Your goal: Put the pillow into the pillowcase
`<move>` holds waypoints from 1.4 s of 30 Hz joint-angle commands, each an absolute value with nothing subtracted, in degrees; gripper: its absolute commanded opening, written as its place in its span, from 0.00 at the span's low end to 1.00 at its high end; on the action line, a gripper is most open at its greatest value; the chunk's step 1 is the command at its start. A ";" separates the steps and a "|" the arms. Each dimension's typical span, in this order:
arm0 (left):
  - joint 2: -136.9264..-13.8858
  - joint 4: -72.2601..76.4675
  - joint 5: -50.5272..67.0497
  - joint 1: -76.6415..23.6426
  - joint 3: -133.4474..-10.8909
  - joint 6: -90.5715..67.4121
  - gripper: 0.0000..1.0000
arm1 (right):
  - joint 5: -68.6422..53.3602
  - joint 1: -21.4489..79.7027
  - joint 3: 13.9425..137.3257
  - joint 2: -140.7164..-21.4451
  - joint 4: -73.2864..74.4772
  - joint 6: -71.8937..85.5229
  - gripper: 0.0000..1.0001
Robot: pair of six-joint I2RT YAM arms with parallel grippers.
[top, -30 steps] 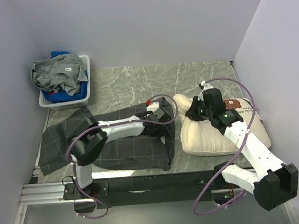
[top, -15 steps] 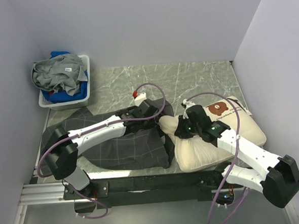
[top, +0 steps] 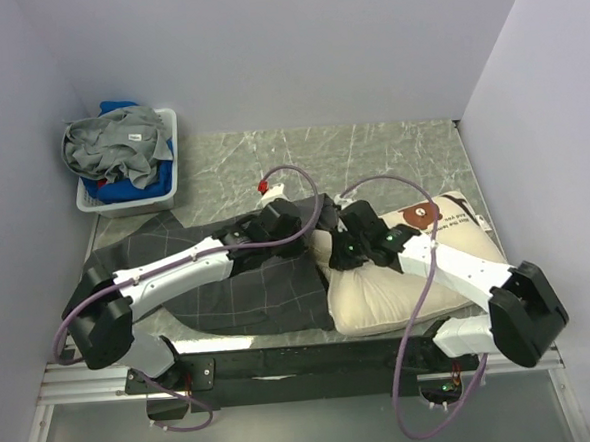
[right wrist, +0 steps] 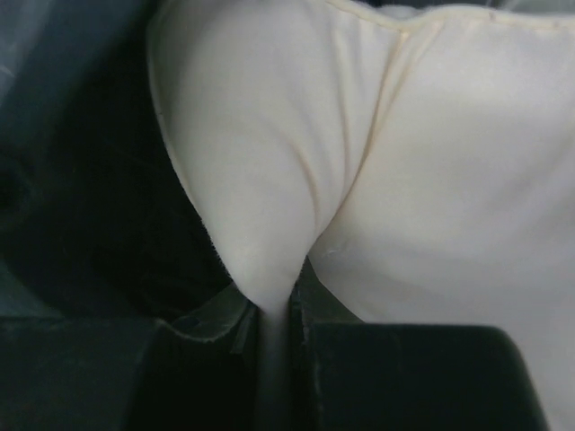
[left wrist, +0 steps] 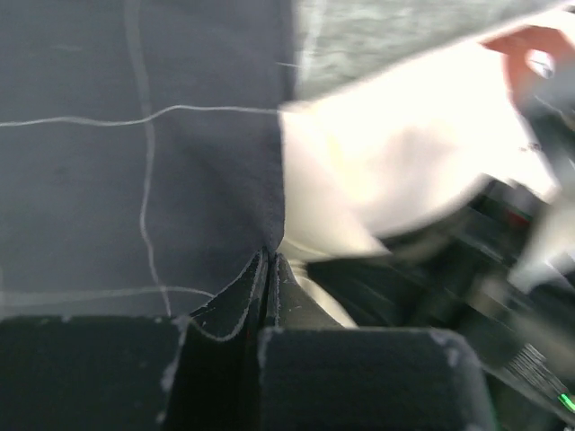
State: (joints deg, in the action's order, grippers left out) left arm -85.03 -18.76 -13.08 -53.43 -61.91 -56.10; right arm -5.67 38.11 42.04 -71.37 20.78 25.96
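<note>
Two arms start from the near edge of the desk (top: 301, 160) and lean inward until their wrists almost meet at its middle. Nearest on the left lies the pillowcase (top: 229, 285), dark charcoal with thin light grid lines, spread flat from the left edge toward the centre. Just beside it on the right lies the pillow (top: 389, 290), cream-white and plump, set at a slant with its near left end against the pillowcase's right edge. The left hand (top: 306, 235) sits over that right edge. In the left wrist view the left hand (left wrist: 267, 292) has its jaws closed down to a slit on a thin upright fold of the dark fabric, with a pale corner of the pillow right next to it. Whether that corner is inside the opening or only beside it cannot be told. The right hand (top: 339, 253) is on the pillow's left end, and in its own wrist view the right hand (right wrist: 274, 319) has its jaws pressed nearly together on a pinched ridge of the cream cover. Farther along, at the pillow's far right end, a brown bear face (top: 416, 214) shows beside a line of dark print. Farthest off, in the far left corner, a white basket (top: 169, 194) holds crumpled grey and blue clothes (top: 115, 147).
</note>
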 commanded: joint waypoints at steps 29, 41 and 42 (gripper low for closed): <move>-68.30 -26.27 6.51 -57.22 -58.45 -44.30 0.05 | -8.52 30.94 57.56 -89.20 7.82 38.32 0.00; -64.50 -29.43 14.58 -57.39 -59.85 -40.88 0.08 | -7.73 28.65 59.41 -92.64 6.24 43.15 0.00; -64.86 -29.97 14.76 -57.48 -60.38 -40.35 0.09 | -8.00 27.96 59.59 -92.72 6.41 43.24 0.00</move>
